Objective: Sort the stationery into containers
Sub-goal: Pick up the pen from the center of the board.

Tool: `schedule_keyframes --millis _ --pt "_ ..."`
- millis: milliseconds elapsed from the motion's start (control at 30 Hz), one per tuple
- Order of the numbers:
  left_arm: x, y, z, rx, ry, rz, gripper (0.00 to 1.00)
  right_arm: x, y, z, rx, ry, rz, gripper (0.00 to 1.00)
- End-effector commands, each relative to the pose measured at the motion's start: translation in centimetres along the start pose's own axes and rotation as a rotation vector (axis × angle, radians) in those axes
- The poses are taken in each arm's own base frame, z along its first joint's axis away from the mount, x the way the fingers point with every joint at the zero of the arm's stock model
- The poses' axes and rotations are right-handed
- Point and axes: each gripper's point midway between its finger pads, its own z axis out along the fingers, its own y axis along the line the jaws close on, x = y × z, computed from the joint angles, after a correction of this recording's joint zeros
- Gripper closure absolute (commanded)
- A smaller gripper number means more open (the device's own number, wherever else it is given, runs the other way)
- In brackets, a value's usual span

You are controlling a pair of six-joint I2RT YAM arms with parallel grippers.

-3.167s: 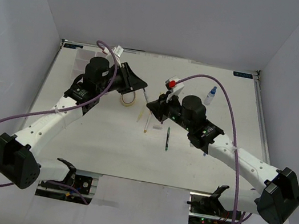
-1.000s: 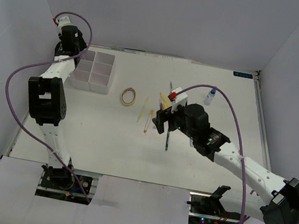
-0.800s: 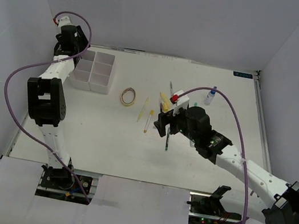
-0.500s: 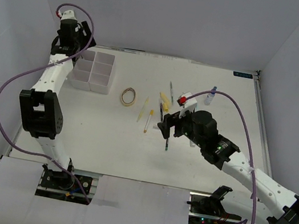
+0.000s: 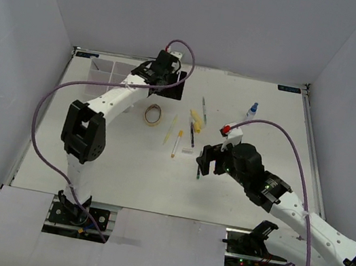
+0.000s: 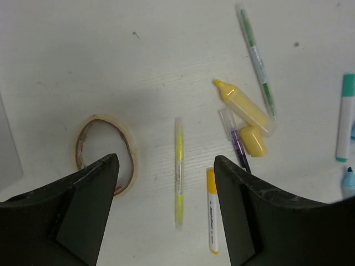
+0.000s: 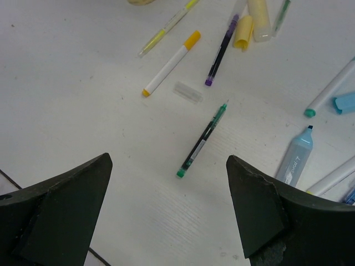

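Near the middle of the table (image 5: 123, 171), the right gripper (image 7: 169, 160) hangs wide open and empty over the green pen (image 7: 202, 141), so it looks like a pick is being lined up. The pen lies flat nearly straight front to back, tip toward the far side, so the jaws need to straddle it crosswise. The left gripper (image 6: 165, 166) is open and empty too.

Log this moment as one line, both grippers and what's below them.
left gripper: open, empty, above yellow pen | right gripper: open, empty, above green pen | both pens lying on table
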Motion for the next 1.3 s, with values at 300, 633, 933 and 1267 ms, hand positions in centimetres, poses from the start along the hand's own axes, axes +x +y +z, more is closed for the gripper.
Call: schedule_keyframes --millis 300,633,933,1267 --pt "6.3 -3.3 6.9 -0.055 0.228 0.059 0.35 1.1 -0.8 -0.1 0.043 0.024 0.04 0.1" --pt "10.0 -2.4 8.9 -0.108 0.32 0.035 0.47 2.0 -1.0 0.1 0.052 0.052 0.042 0.1" --pt "11.7 -2.1 9.2 -0.124 0.359 0.023 0.55 2.3 -0.9 0.2 0.051 0.066 0.042 0.1" --pt "12.9 -2.1 9.5 -0.135 0.383 0.022 0.59 2.6 -1.0 0.3 0.051 0.072 0.045 0.1"
